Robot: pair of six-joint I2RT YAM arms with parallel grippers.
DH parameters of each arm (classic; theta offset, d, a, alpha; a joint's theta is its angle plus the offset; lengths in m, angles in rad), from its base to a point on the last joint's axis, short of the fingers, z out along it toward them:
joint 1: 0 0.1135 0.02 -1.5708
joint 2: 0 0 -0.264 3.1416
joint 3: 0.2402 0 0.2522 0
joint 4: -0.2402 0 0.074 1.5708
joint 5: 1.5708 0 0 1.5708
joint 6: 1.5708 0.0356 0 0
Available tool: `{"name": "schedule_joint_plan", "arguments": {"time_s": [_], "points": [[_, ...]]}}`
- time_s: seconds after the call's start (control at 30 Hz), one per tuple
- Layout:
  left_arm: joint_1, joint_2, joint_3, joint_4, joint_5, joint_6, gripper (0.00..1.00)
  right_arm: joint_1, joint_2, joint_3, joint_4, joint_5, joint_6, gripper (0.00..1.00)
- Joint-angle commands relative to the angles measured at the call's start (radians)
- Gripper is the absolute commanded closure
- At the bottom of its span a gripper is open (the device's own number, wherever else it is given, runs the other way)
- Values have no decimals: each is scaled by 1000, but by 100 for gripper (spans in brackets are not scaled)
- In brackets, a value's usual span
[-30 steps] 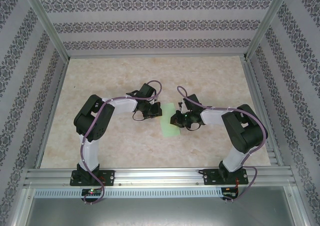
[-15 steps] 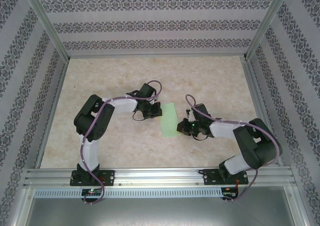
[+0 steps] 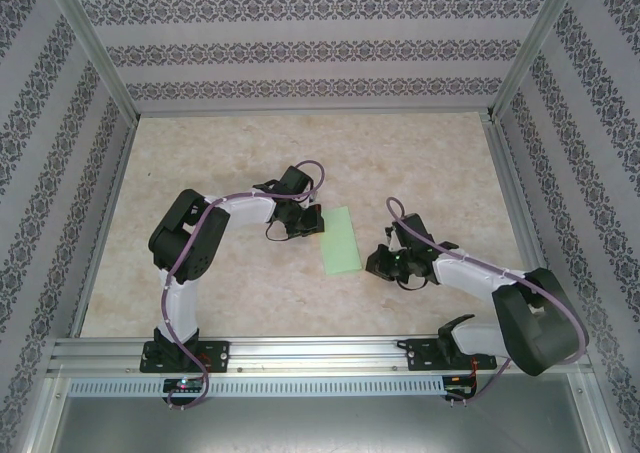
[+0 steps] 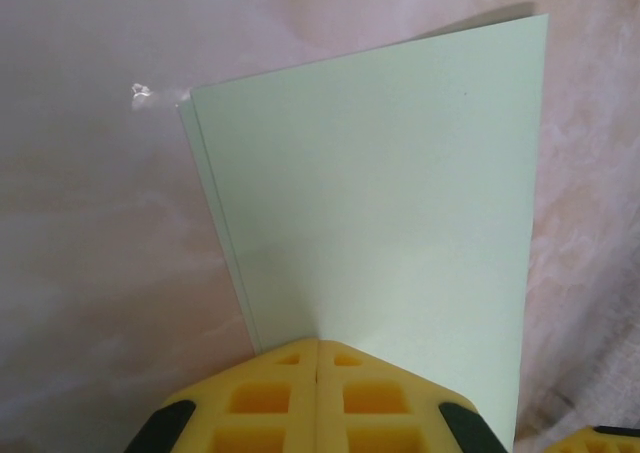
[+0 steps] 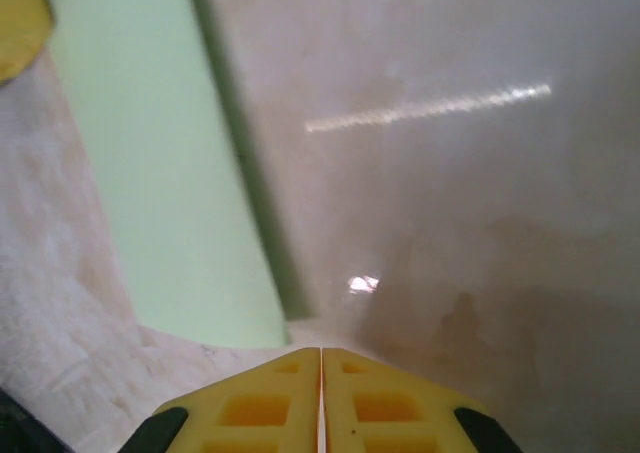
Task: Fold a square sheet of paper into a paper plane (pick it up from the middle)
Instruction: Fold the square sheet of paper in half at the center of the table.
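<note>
From the top view, we see the square sheet of paper lying flat near the middle of the table, folded in half into a narrow strip. The left gripper sits at its left long edge. The right gripper is off to the right, apart from the paper.

In the left wrist view, the yellow fingers are pressed together at the strip's near edge, where two layers show slightly offset. The fingers cover that edge, so we cannot tell whether a layer is nipped between them or only pinned down.

In the right wrist view, the fingers are also together and hold nothing. The picture is soft, and the paper runs out of frame at the top.

We judge the sheet light, limp and easily creased, and likely to slide on this glossy surface. The best hold looks to be mid-length along an edge.
</note>
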Motion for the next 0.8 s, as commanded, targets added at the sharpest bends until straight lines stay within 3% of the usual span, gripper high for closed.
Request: {"name": "schedule_joint_plan", "arguments": {"time_s": [0.0,0.37,0.77], "points": [[-14,94,-38,-202,-122,38,100,20,-11,77,-6,-4,-17,90],[-17,97,-35,-211,-124,34,100,67,207,155,75,-25,4,91],[-17,107,-28,-218,-130,40,100,67,161,9,33,17,0,91]]}}
